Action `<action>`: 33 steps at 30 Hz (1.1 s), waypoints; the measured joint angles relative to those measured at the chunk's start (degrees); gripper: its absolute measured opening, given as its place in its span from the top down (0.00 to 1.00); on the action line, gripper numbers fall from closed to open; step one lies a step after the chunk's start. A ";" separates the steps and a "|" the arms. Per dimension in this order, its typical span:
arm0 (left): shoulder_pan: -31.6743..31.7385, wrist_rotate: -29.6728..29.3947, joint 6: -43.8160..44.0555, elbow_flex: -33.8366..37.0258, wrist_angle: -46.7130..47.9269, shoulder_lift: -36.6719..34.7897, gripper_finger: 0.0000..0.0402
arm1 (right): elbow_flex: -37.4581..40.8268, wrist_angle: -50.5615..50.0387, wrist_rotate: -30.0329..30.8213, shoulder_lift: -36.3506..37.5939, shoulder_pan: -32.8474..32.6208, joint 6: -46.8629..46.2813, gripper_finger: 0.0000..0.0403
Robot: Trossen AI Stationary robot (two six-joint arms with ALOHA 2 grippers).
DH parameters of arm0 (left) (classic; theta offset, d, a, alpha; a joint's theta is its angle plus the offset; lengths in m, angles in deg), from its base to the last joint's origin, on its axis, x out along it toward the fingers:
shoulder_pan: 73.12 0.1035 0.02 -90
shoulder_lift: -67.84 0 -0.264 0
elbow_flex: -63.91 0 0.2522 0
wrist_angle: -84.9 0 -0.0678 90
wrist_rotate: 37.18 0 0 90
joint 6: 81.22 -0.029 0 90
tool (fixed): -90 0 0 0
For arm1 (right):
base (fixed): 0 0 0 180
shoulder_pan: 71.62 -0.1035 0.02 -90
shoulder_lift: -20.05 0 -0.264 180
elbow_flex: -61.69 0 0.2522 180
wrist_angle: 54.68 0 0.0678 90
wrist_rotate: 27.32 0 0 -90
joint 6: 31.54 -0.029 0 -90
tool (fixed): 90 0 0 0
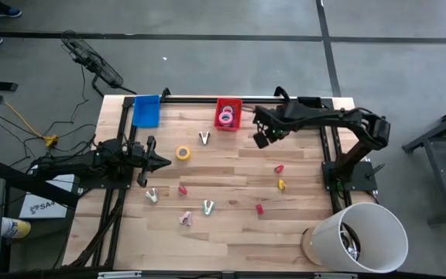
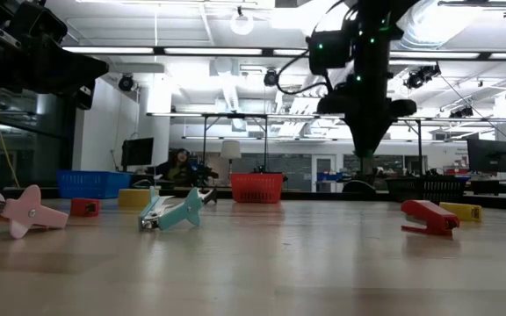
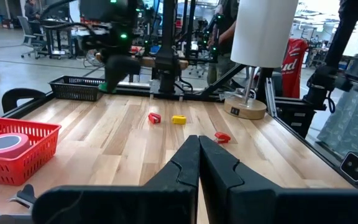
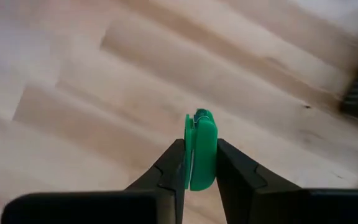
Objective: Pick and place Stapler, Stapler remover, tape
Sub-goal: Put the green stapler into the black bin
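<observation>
My right gripper (image 1: 262,140) hovers over the far middle of the table, just right of the red basket (image 1: 237,104), shut on a small green stapler (image 4: 201,149). My left gripper (image 1: 159,161) is shut on nothing, level above the table's left side, close to the yellow tape roll (image 1: 183,153) lying flat on the wood. A pink tape roll (image 1: 225,118) lies in the red basket. Staple removers rest on the table near the basket (image 1: 204,138) and toward the near side (image 1: 207,206). Small red (image 1: 279,168) and yellow (image 1: 281,184) staplers lie right of centre. No blue rolls show. My right gripper pinches the green stapler (image 4: 201,134) between its two fingers (image 4: 174,163), which bear on its two flat sides. One end of it sticks out past the fingertips. It is lifted clear of the table, and the fingers point down from above.
A blue basket (image 1: 146,111) sits at the far left corner. A white bucket (image 1: 358,236) lies at the near right corner. More removers (image 1: 152,195), (image 1: 185,219) and red staplers (image 1: 182,189), (image 1: 259,208) are scattered over the near half. Bare wood lies around the centre.
</observation>
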 joint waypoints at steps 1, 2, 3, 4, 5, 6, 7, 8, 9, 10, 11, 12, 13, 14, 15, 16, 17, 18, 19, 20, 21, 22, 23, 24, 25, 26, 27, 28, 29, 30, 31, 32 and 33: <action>0.01 0.00 0.00 0.00 0.01 -0.02 1.00 | 0.00 0.20 0.24 0.00 1.18 -0.77 0.85; 0.00 0.00 0.00 0.00 0.01 -0.01 1.00 | 0.00 0.30 0.59 0.00 2.24 -1.73 0.85; 0.01 0.00 0.00 -0.01 0.01 0.01 1.00 | 0.00 0.29 1.09 0.00 3.29 -2.75 0.85; -0.01 0.00 0.00 0.01 0.01 0.01 1.00 | 0.00 0.28 1.82 0.00 4.25 -3.93 0.85; 0.01 0.00 0.00 -0.01 0.01 -0.02 1.00 | 0.00 0.27 2.57 0.00 5.11 -5.18 0.84; 0.01 0.00 0.00 -0.01 0.00 0.00 1.00 | 0.00 0.25 3.33 0.00 5.92 -6.29 0.84; 0.01 -0.01 0.00 0.01 0.01 0.01 1.00 | 0.00 0.11 4.17 0.00 6.71 -7.46 0.84; -0.01 0.00 0.00 -0.01 -0.01 0.01 1.00 | 0.00 -0.19 4.91 0.00 7.38 -8.69 0.84; 0.01 0.00 0.00 -0.01 -0.01 0.00 1.00 | 0.00 -0.65 5.55 0.00 7.99 -9.78 0.84; 0.00 0.00 0.00 -0.01 0.01 0.00 1.00 | 0.00 -1.09 6.15 0.00 8.52 -10.74 0.85; 0.01 0.00 0.00 0.01 0.01 0.01 1.00 | 0.00 -1.47 6.80 0.00 9.03 -11.82 0.86; 0.01 0.00 0.00 -0.01 -0.01 -0.01 1.00 | 0.00 -2.00 7.43 0.00 9.54 -13.00 0.86; 0.01 0.00 0.00 -0.01 0.01 0.01 1.00 | -0.01 -2.71 8.04 0.00 10.06 -14.26 0.86; -0.01 0.00 0.00 0.00 0.01 -0.01 1.00 | -0.02 -3.55 8.58 0.00 10.56 -15.60 0.86; 0.01 0.00 0.00 -0.01 0.00 -0.02 1.00 | 0.00 -4.36 9.19 0.00 11.05 -17.02 0.86; -0.01 0.00 0.00 0.00 0.01 0.01 1.00 | -0.02 -5.26 9.88 0.00 11.47 -18.48 0.85; 0.00 -0.01 0.00 -0.01 -0.01 0.00 1.00 | -0.01 -6.20 10.57 0.00 11.81 -20.02 0.85; 0.00 0.00 0.00 -0.01 0.00 0.00 1.00 | -0.02 -7.27 11.19 0.00 12.10 -21.49 0.85; 0.01 0.00 0.00 0.01 0.01 -0.01 1.00 | -0.01 -8.34 11.96 0.00 12.40 -22.81 0.85; -0.01 0.00 0.00 -0.01 0.01 -0.02 1.00 | 0.18 -9.09 12.68 0.00 12.69 -24.13 0.85; 0.01 0.00 0.00 -0.01 0.01 0.00 1.00 | 0.82 -9.37 13.09 0.00 12.99 -25.40 0.85; 0.00 0.00 0.00 -0.01 0.00 0.00 1.00 | 1.68 -9.58 13.07 0.00 13.25 -26.58 0.86; 0.00 0.00 0.00 -0.01 0.01 0.01 1.00 | 2.77 -9.54 12.79 0.00 13.53 -27.62 0.86; 0.00 -0.01 0.00 0.00 0.00 0.00 1.00 | 4.06 -9.18 12.21 -0.02 13.83 -28.58 0.86; -0.01 0.00 0.00 0.00 0.00 0.00 1.00 | 5.37 -8.75 11.95 -0.02 14.04 -29.19 0.86; -0.01 0.00 0.00 0.00 0.01 -0.02 1.00 | 6.62 -8.50 12.02 -0.02 14.14 -29.88 0.86; 0.00 0.00 0.00 -0.01 0.00 0.01 1.00 | 7.81 -8.49 12.07 -0.02 14.16 -30.84 0.86; -0.01 -0.02 0.00 -0.01 0.01 0.01 1.00 | 8.86 -8.49 12.17 -0.02 14.19 -31.98 0.86; 0.01 0.00 0.00 -0.01 -0.01 0.01 1.00 | 9.62 -8.52 12.23 -0.02 14.23 -32.90 0.85; 0.01 0.00 0.00 -0.01 -0.01 0.01 1.00 | 10.25 -8.33 12.24 0.05 14.25 -33.44 0.85; 0.01 -0.02 0.00 -0.01 0.01 0.01 1.00 | 10.79 -7.85 12.38 0.24 14.25 -34.02 0.86; 0.00 0.00 0.00 -0.01 0.01 0.00 1.00 | 10.98 -7.47 12.85 0.45 14.25 -34.76 0.86; 0.00 0.00 0.00 -0.01 0.01 0.01 1.00 | 11.21 -7.07 13.37 0.81 14.24 -35.59 0.86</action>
